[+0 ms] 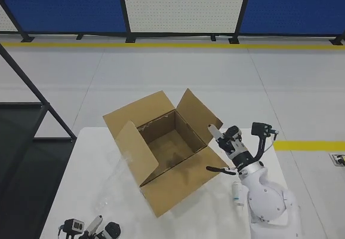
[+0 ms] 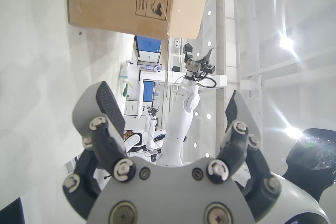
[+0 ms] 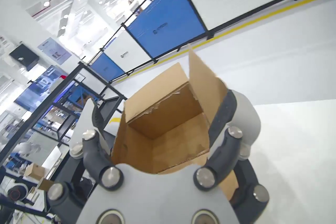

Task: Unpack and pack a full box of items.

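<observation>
The brown cardboard box stands with its flaps open at the centre of the white surface. The right tool is at the box's 3 o'clock, just beside a flap, with its fingers spread. The left tool, also spread, is at the box's 7 o'clock.

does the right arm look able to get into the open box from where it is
Probably yes. The right tool is open and right beside the box, whose top is open. One upright flap stands close to the tool and might get brushed.
</observation>
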`<action>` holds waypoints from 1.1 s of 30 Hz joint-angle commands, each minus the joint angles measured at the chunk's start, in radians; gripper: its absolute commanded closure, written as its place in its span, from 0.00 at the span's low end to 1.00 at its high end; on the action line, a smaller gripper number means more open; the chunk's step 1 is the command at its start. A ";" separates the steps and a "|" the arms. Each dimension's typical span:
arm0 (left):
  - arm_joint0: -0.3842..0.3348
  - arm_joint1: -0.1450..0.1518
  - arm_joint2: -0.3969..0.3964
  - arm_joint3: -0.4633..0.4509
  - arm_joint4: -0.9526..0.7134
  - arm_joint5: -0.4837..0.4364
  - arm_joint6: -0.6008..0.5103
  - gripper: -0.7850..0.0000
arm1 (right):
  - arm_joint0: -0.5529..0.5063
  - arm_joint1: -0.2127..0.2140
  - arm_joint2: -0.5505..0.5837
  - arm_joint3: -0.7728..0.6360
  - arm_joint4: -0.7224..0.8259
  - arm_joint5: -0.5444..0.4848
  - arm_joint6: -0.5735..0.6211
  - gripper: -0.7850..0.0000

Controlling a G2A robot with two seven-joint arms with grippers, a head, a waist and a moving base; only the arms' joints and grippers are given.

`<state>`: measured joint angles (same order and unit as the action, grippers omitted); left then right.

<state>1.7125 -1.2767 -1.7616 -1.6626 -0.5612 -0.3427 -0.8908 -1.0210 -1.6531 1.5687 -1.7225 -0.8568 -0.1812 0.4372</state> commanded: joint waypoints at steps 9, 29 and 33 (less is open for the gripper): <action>-0.003 0.000 0.005 -0.009 -0.001 0.010 0.013 0.00 | 0.049 0.007 0.018 0.072 -0.036 0.009 -0.003 0.00; 0.012 0.007 0.009 -0.026 -0.114 0.034 0.033 0.00 | 0.458 0.087 0.055 0.539 -0.156 -0.127 0.249 1.00; 0.006 0.009 0.012 -0.018 -0.119 0.037 0.024 0.00 | 0.449 0.094 0.042 0.516 -0.167 -0.090 0.281 1.00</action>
<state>1.7202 -1.2684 -1.7504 -1.6820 -0.6802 -0.3075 -0.8640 -0.5682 -1.5609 1.6130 -1.2000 -1.0241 -0.2776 0.7076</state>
